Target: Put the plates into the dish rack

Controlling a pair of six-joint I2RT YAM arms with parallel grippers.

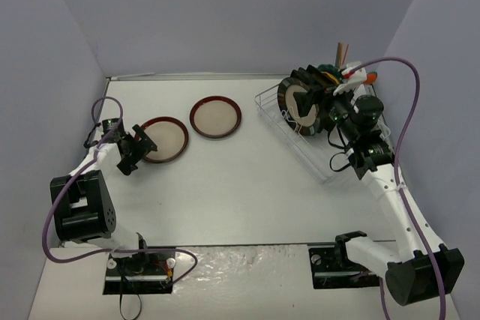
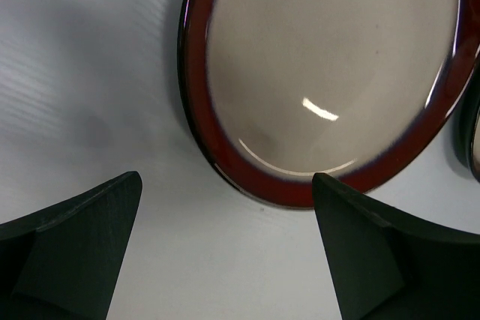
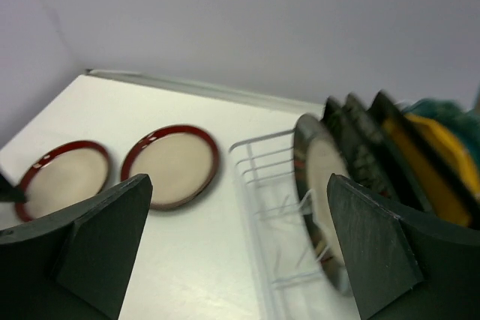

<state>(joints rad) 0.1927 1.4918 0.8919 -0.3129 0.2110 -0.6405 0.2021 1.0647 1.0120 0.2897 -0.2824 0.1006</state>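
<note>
Two red-rimmed, cream-centred plates lie flat on the white tabletop (image 1: 247, 200), side by side and just apart. The left plate (image 1: 163, 139) and the right plate (image 1: 215, 117) are both outside the rack (image 1: 291, 142), which sits well apart from them at the far right.

The left hand (image 1: 141, 145) is at the left plate's edge, fingers spread with nothing between them. In its wrist view the plate's rim runs just past the two fingertips. Whether the right-side fingertip (image 2: 337, 207) touches the rim cannot be told. That view cuts off the plate's top and shows only a dark sliver of the right plate at the frame's edge.

The right hand (image 1: 309, 101) is over the rack, fingers spread wide and holding nothing. Several plates stand on edge in the rack in a tight row. From above, the hand and wrist hide much of them. The front plate (image 3: 321, 177), cream-centred and dark-rimmed, is the clearest.

Behind it the blurred wrist view shows dark plates, then yellow and teal patches whose shapes are hard to make out. At the rack's far corner a caddy (image 1: 358, 76) holds upright items too small to identify. The rack's near end is cut off in the wrist view.
</note>
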